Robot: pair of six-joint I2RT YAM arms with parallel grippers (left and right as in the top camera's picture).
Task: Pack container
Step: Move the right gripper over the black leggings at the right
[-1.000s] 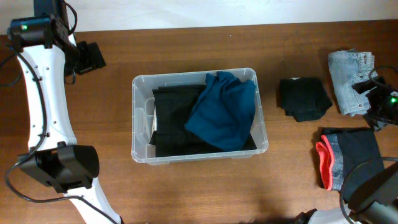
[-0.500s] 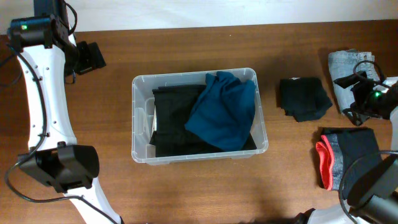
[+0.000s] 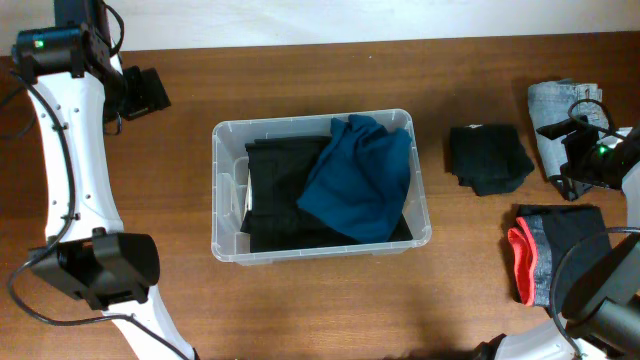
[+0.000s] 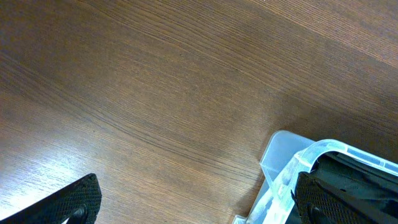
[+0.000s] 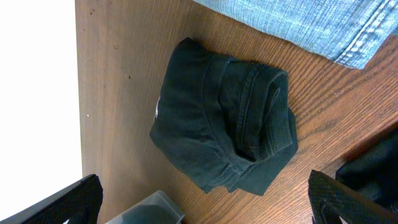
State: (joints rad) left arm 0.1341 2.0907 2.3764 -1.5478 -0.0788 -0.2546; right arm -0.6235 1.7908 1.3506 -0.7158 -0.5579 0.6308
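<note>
Clear container [image 3: 224, 200] mid-frame, black clothes [image 3: 275, 200] and teal cloth [image 3: 360, 185] inside. Left pincer [image 3: 147, 92] upper left, spread wide, empty. Right pincer [image 3: 562, 156] far right, same deal, beside black bundle [image 3: 487, 158].

Robot lab: white arm [image 3: 74, 150], wooden table [image 3: 320, 310].

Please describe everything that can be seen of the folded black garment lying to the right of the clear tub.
The black garment is soft dark cloth, folded into a compact, lumpy bundle, with stitched seams, a ribbed band and a small white mark at one edge. It lies on the wooden table, between the container and the light denim piece, apart from both. Only the table touches it.
</note>
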